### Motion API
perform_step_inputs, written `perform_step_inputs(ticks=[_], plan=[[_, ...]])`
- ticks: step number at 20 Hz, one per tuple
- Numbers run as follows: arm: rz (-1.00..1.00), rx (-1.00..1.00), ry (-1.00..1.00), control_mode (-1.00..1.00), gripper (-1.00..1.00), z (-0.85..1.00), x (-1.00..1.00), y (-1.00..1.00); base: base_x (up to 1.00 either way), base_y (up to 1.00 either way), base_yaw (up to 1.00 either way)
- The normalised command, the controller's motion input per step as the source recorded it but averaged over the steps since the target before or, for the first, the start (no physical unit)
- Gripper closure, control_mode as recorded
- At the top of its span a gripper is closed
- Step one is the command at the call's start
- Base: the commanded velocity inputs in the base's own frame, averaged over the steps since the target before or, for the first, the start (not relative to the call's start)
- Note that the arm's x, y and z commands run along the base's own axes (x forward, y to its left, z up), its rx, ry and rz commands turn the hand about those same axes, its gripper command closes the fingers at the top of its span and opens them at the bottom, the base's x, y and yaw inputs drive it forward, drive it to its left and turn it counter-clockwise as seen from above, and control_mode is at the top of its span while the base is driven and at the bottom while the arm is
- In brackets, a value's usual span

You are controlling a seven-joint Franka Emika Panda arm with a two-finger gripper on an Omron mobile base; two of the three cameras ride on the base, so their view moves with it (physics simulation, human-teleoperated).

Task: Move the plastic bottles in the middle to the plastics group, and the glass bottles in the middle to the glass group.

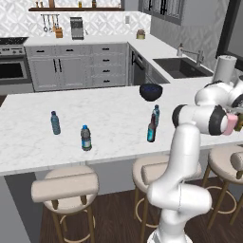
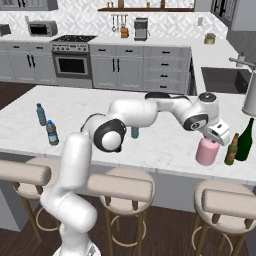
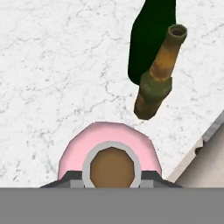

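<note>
The gripper (image 2: 210, 142) stands at the right of the right base view, directly over the pink bottle (image 2: 206, 151), and is clenched on that bottle's narrow top; in the hand view the dark finger tips flank the grey-rimmed neck at the bottom centre of the frame. The pink bottle is squat, with a rounded shoulder, a smooth matte body and a brown mouth. As glass, it is judged rigid, fairly heavy for its size, slippery and breakable, so the neck below the rim is the practical grasp point, and it should be set down softly. Whether its base rests on the bench (image 2: 150, 150) or hangs just above cannot be told. Just beside it, toward the right edge of the frame, stand a slim brown bottle (image 2: 231, 149) with a mottled, rust-like surface and the olive-green bottle (image 2: 245, 140), taller, dark and glossy, with a tapered neck. The bench is white marble with fine grey veining, flat and hard. In the left base view, mid-frame, the dark-necked bottle with a teal lower part (image 1: 151, 132) and the slim pale-blue bottle (image 1: 156, 115) stand close together. The two blue-capped water bottles (image 1: 56, 123) (image 1: 86, 137), judged light and slightly yielding, stand at the left.
</note>
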Motion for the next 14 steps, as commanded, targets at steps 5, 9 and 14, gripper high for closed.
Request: perform_step_inputs(ticks=[5,9,14], plan=[[0.00,0.00,-0.07,-1.00,1.00,-0.28,0.34,0.00,0.00,0.00,0.00],[0.00,-0.10,0.00,-1.00,1.00,-0.20,0.38,-0.03,0.00,0.00,0.00],[-0.03,-0.15,0.00,-1.00,1.00,-0.10,0.25,-0.17,0.00,0.00,0.00]])
